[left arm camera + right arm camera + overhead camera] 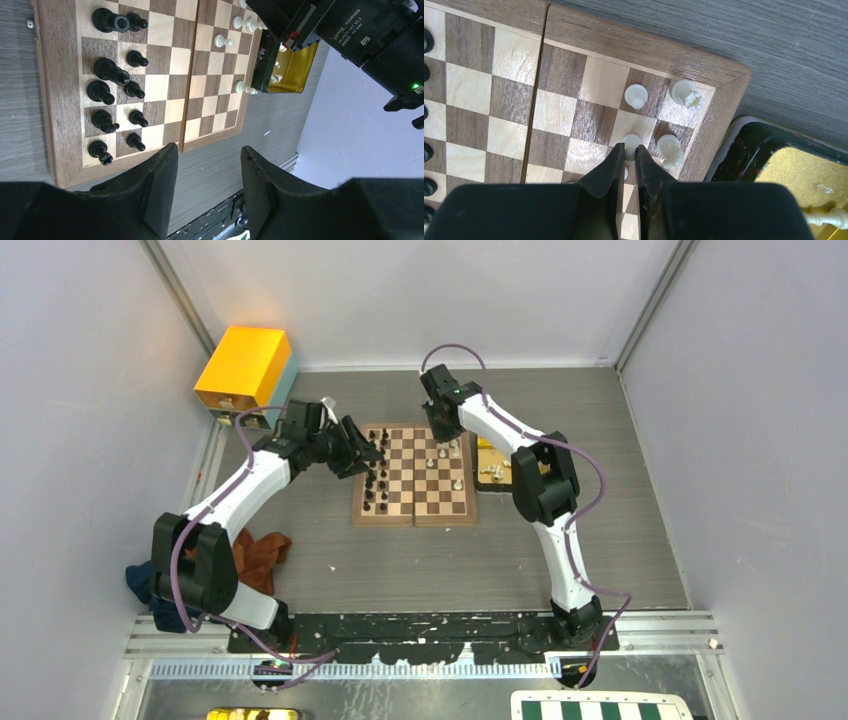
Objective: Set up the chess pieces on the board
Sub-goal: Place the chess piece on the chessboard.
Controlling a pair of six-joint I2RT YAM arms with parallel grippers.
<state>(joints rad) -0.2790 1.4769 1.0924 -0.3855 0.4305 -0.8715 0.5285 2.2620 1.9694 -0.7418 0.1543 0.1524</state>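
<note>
Two grippers: I am watching both working at the board (pixel 639 47).
Right gripper (pixel 626 150): it is pinching a white pawn (pixel 632 140) between nearly closed jaws, near the board's far right corner.
Left gripper (pixel 209 167): it is hovering half open and holding nothing, at the board's left edge.
Black pieces (pixel 107 70): they are standing in two rows along the board's left side.
White pieces (pixel 686 94): a few are standing by the board's right edge.
Gold tray (pixel 799 170): it is lying just beside the board's right edge.

Left arm (pixel 245 485), right arm (pixel 565 560): white shells, black joints, purple cables (pixel 603 483) looped alongside. Left pincer (pixel 209 152), right pincer (pixel 629 149): matte black, wedge fingers (pixel 160 190).
</note>
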